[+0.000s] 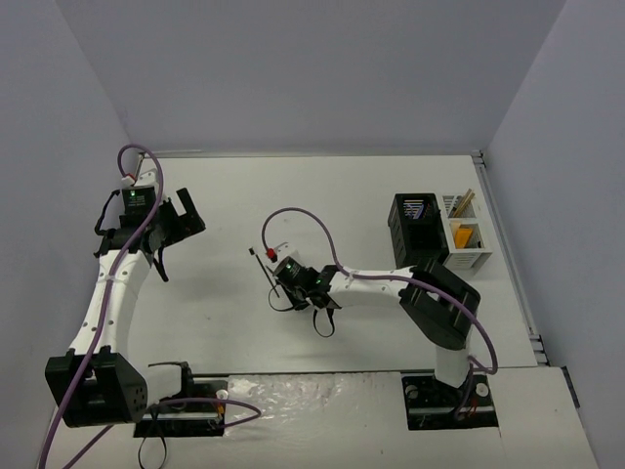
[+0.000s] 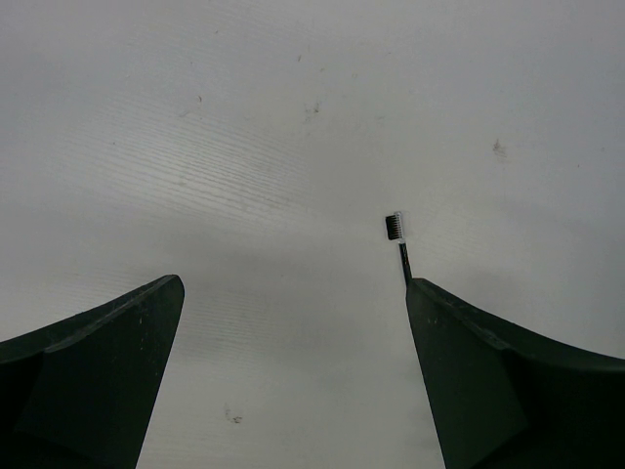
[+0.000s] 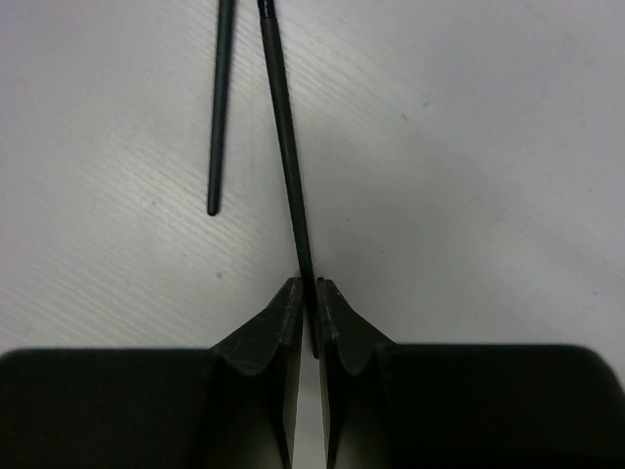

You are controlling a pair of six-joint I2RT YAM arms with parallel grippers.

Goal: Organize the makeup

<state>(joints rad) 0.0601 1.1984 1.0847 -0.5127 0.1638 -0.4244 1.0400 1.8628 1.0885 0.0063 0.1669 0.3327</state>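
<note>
Well left of the black mesh holder (image 1: 420,227), out on the white counter (image 1: 322,186), the right end effector (image 3: 308,285) is clamped tight on the tail of a thin black brush (image 3: 286,147). The brush's small bristled head points away from the holder, and just beside the brush runs a thin dark line (image 3: 219,107), stick or shadow I cannot tell. The left end effector (image 2: 293,281) hovers farther left of the holder with its 2 fingers spread wide, while against the holder's right side a white compartment holder (image 1: 471,260) carries beige wooden sticks (image 1: 464,203) and an orange item (image 1: 465,236).
</note>
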